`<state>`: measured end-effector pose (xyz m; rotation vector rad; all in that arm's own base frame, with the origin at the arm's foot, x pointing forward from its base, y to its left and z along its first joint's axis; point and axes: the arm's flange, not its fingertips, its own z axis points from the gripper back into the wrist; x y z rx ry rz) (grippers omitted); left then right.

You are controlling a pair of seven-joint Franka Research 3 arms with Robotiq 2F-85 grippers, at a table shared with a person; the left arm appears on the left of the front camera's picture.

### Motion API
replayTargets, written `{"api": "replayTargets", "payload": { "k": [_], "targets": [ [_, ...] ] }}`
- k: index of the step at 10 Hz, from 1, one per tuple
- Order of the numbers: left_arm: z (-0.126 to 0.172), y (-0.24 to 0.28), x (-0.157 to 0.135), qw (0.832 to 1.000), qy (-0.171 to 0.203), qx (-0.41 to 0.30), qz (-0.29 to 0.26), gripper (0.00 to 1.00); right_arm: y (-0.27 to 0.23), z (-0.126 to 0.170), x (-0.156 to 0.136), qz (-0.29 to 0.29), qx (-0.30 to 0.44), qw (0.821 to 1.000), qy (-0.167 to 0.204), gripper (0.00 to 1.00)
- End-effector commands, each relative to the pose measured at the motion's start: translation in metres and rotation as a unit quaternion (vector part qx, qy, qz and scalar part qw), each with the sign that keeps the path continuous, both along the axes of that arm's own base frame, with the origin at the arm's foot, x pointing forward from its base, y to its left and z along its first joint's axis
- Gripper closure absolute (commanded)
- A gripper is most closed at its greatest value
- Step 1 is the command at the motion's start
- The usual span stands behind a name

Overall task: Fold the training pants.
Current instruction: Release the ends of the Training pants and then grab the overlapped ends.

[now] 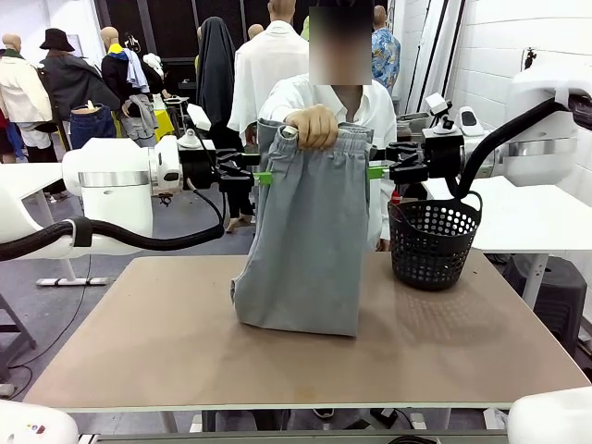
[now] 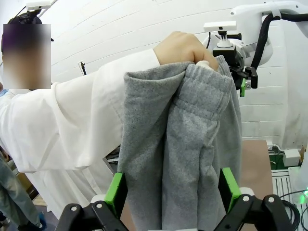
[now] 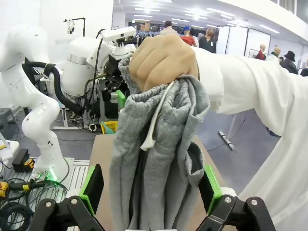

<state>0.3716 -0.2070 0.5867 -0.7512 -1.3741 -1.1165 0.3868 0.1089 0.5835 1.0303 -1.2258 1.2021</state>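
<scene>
Pants (image 1: 305,240) hang upright from a hand (image 1: 314,125), waistband up, lower end on the table (image 1: 139,342). Your left gripper (image 2: 173,190) and right gripper (image 3: 151,187) gape wide around them. Basket (image 1: 433,242) beside; contents unclear.

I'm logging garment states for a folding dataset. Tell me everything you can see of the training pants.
The training pants are light grey, of soft jersey-like fabric, with a gathered elastic waistband and a pale drawstring. A person's hand grips the bunched waistband and holds them hanging upright over the table, with the lower end resting on it. Just below the waist, the cloth hangs between the open fingers of the left gripper and the right gripper.
</scene>
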Motion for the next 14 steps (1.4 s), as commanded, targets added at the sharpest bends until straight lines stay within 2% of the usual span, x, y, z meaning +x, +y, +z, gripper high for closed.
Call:
{"api": "replayTargets", "payload": {
  "k": [1, 5, 8, 11, 14],
  "targets": [
    [0.000, 0.000, 0.002, 1.000, 0.005, -0.008, -0.005, 0.00, 0.004, -0.002, -0.013, -0.007, 0.001, 1.000, 0.004, 0.00],
    [0.001, 0.001, 0.002, 1.000, 0.003, -0.009, -0.007, 0.00, 0.017, -0.015, -0.020, -0.032, 0.012, 0.999, 0.013, 0.00],
    [0.001, 0.001, 0.000, 1.000, 0.003, -0.013, -0.010, 0.00, 0.031, -0.022, -0.023, -0.104, 0.004, 0.994, -0.009, 0.00],
    [0.004, 0.004, -0.001, 1.000, 0.003, -0.014, -0.011, 0.00, 0.034, -0.030, -0.022, -0.146, 0.016, 0.989, -0.010, 0.00],
    [0.004, 0.006, 0.000, 1.000, 0.005, -0.015, -0.012, 0.00, 0.031, -0.035, -0.018, -0.133, 0.027, 0.991, 0.011, 0.00]
  ]
}}
